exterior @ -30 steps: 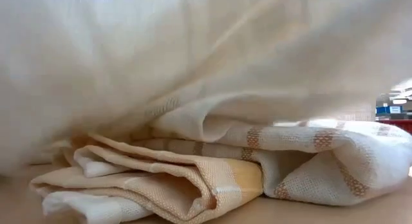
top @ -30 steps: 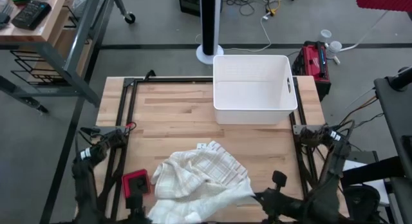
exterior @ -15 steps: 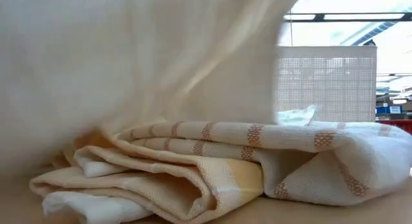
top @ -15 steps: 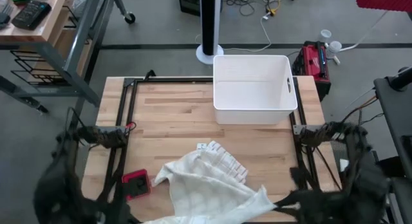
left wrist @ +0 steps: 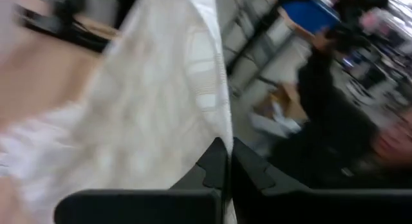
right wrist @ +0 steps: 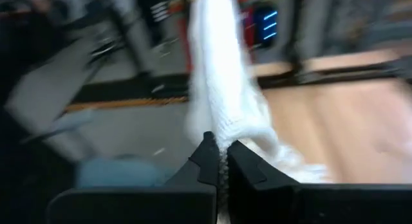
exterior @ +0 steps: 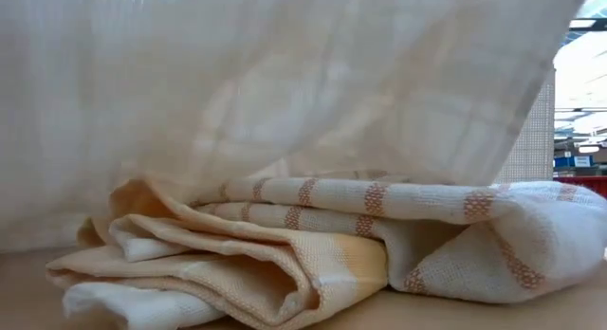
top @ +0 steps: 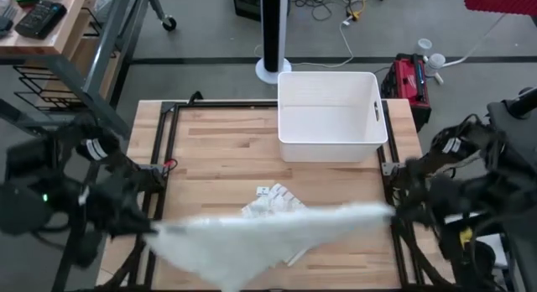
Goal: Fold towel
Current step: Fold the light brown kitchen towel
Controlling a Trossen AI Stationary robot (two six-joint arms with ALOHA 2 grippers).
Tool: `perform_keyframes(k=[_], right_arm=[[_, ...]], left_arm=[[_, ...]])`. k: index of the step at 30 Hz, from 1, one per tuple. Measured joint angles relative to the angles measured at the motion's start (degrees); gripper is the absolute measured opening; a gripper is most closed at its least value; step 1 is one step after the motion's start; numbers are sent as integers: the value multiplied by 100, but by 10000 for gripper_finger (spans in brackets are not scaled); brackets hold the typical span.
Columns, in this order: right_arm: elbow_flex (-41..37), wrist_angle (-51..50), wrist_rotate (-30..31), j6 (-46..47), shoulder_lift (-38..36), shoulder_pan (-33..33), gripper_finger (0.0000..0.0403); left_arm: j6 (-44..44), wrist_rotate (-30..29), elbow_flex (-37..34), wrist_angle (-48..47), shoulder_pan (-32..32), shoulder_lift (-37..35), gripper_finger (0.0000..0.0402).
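Since the earlier frame the arms have swung apart, stretching the towel [top: 268,233] across the table [top: 218,145]. Left gripper [left wrist: 228,161] pinches one corner, right gripper [right wrist: 220,161] the other. No writing is legible.

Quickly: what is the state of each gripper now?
Left gripper: shut on the towel.
Right gripper: shut on the towel.
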Motion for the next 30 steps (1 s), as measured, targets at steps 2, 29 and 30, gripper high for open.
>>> perform_keyframes(k=[2, 29, 30], right_arm=[[0, -380, 604, 104, -182, 2, 0], [-11, 1210, 3248, -2270, 674, 35, 0], [-10, 1611, 3251, -2556, 714, 95, 0]], left_arm=[[-31, -412, 0, -291, 2, -181, 0], [3806, -1336, -3, 3654, -220, -351, 0], [4038, -1428, -2, 3878, -252, -310, 0]])
